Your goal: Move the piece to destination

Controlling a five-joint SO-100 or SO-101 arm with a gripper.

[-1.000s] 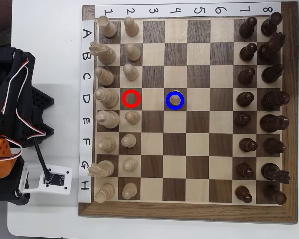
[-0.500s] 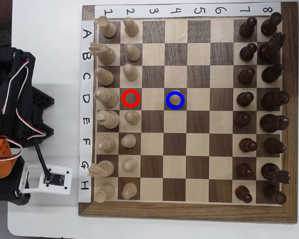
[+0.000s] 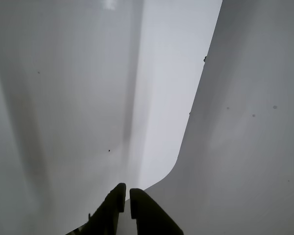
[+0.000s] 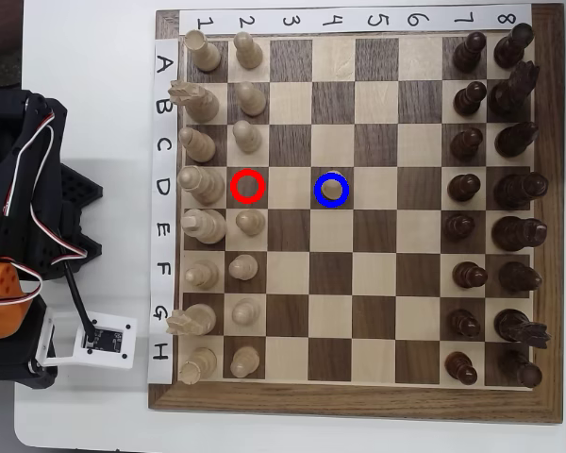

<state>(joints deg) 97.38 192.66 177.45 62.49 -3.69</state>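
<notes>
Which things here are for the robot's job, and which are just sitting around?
For the job:
- the pale pawn, already standing inside the blue ring
- the blue-ringed square
- the gripper, jaws nearly together, off the board

Just sitting around:
- the red-ringed square, empty
- the other pale pieces
- the dark pieces
- the chessboard

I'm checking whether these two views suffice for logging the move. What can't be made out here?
- Wrist view: only blank white and grey surfaces beyond the end effector; board and pieces out of frame.
- Overhead view: the end effector sits folded at the left edge, jaws too small to tell.
- Overhead view: the pawn covers the blue-ringed square; its base contact is hidden.
</notes>
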